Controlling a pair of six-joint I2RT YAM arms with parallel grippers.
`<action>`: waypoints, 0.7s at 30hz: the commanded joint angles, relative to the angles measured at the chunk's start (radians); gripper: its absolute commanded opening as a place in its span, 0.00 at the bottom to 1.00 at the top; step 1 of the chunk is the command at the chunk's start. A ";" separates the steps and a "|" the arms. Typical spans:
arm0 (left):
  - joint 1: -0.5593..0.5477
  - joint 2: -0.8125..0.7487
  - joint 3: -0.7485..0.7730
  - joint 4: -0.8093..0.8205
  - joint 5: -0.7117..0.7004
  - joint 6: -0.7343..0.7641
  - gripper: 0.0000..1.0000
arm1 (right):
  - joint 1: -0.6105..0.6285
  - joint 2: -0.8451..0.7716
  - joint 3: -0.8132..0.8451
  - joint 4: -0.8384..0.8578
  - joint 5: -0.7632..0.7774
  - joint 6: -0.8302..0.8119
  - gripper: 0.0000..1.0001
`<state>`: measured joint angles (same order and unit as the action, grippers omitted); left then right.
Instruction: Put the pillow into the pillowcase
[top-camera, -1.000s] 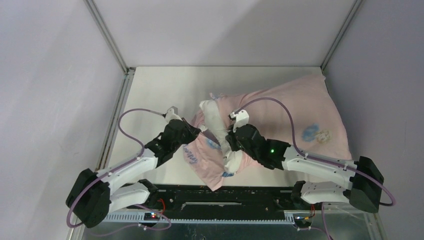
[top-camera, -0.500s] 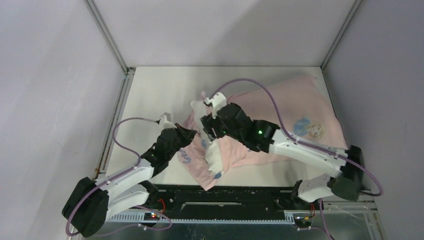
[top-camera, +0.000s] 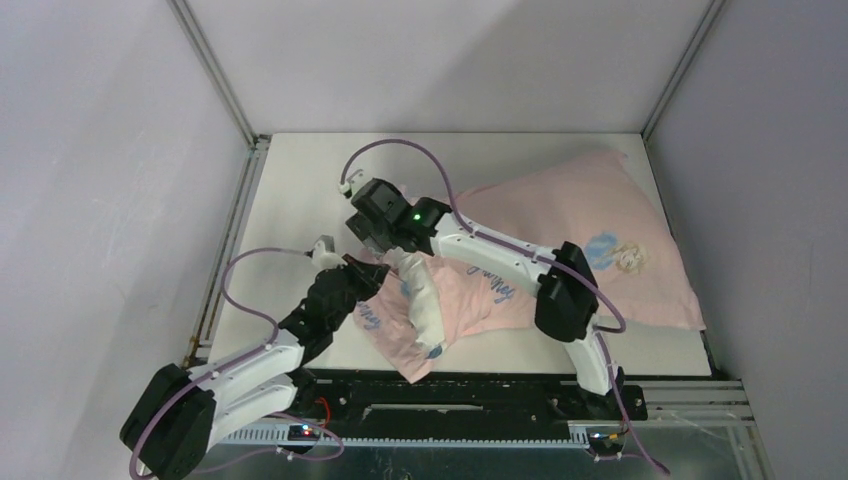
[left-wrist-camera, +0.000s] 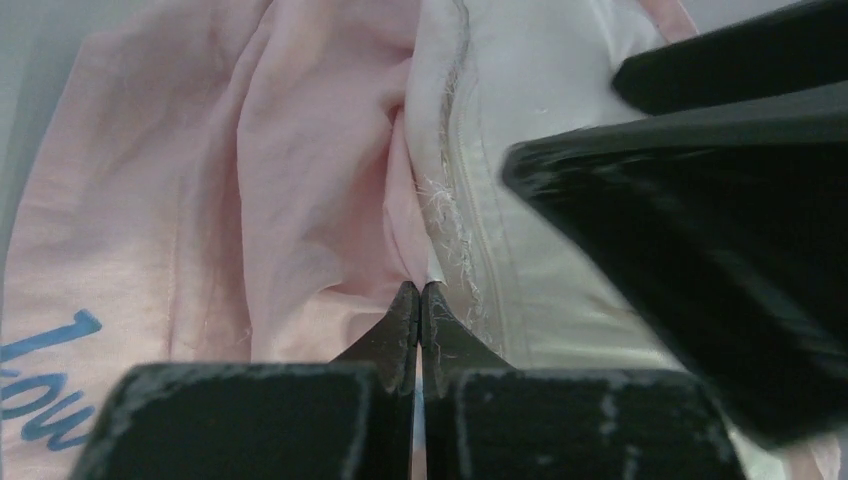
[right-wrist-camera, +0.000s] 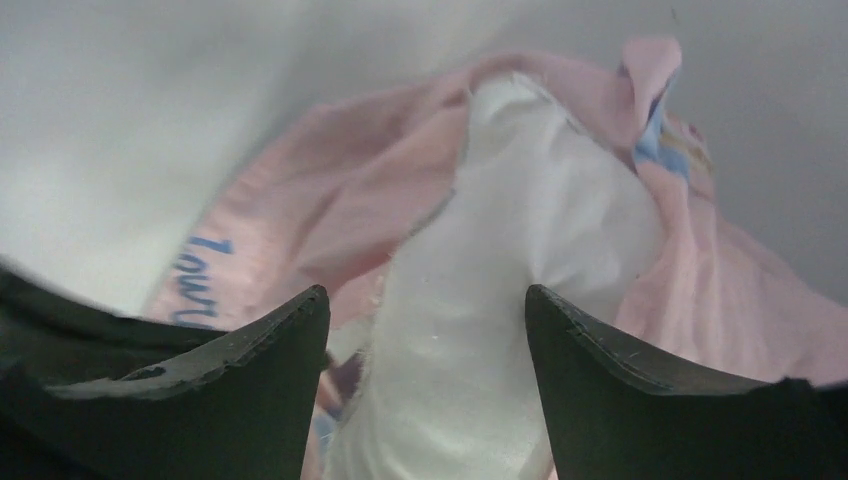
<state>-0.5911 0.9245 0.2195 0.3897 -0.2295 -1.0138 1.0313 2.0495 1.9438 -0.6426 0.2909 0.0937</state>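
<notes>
Partly, white pillow (top-camera: 422, 305) bulges from pink pillowcase (top-camera: 600, 215) (left hand (left-wrist-camera: 420, 297) seemingly pinching it); right hand (right-wrist-camera: 425, 305) spread.

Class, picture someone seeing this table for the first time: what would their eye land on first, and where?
The big pink pillowcase sprawls over the right half of the table, with the white pillow bulging out of its near-left opening. The left pincer is shut on the pillowcase beside that bulge, while the right pincer hangs open above it.

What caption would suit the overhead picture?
Bedtime chores: left claw pinches the pillowcase while the open right claw hangs over the protruding pillow.
</notes>
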 joint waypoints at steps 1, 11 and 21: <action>0.009 -0.044 -0.025 0.033 -0.056 -0.016 0.00 | -0.004 0.051 0.070 -0.148 0.168 0.004 0.75; 0.008 -0.094 0.001 -0.113 -0.151 -0.048 0.00 | -0.026 0.124 0.061 -0.241 0.378 0.045 0.54; 0.008 0.009 0.075 -0.171 -0.085 -0.014 0.00 | -0.095 -0.334 -0.373 0.101 -0.104 0.163 0.00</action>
<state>-0.5915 0.9016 0.2138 0.2409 -0.2790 -1.0496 0.9714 1.9568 1.7138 -0.6537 0.3973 0.1875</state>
